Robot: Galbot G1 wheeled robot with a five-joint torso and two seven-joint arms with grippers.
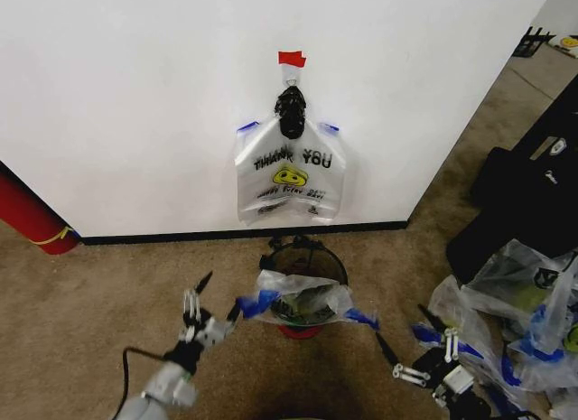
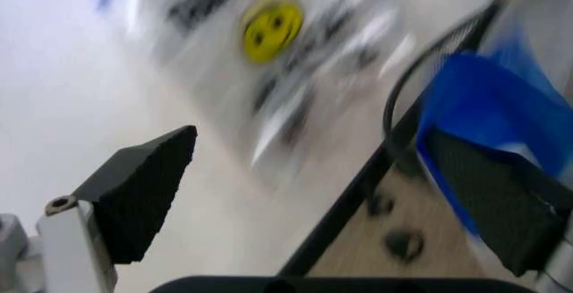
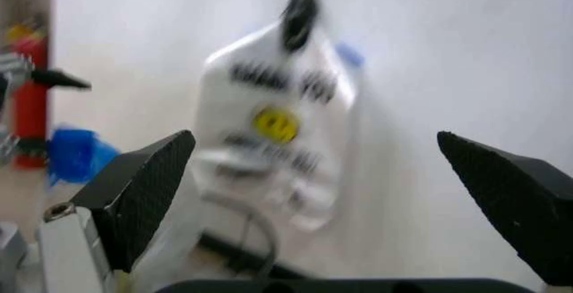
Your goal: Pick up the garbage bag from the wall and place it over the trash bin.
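Your garbage bag (image 1: pixel 290 172) hangs on the wall (image 1: pixel 135 95), above the trash bin (image 1: pixel 302 298) and well apart from both sets of fingers. It's see-through white with blue handles, "THANK YOU" lettering and a yellow smiley. The left gripper (image 1: pixel 215 304) and right gripper (image 1: pixel 405 344) flank the bin, fingers spread.

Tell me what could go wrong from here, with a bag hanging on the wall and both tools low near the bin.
1. The garbage bag hangs from a black clip; pulling it may tear the thin plastic.
2. The trash bin already holds a bag with blue handles, so a second could snag.
3. The open left tool and right tool flank the light bin and might tip it.
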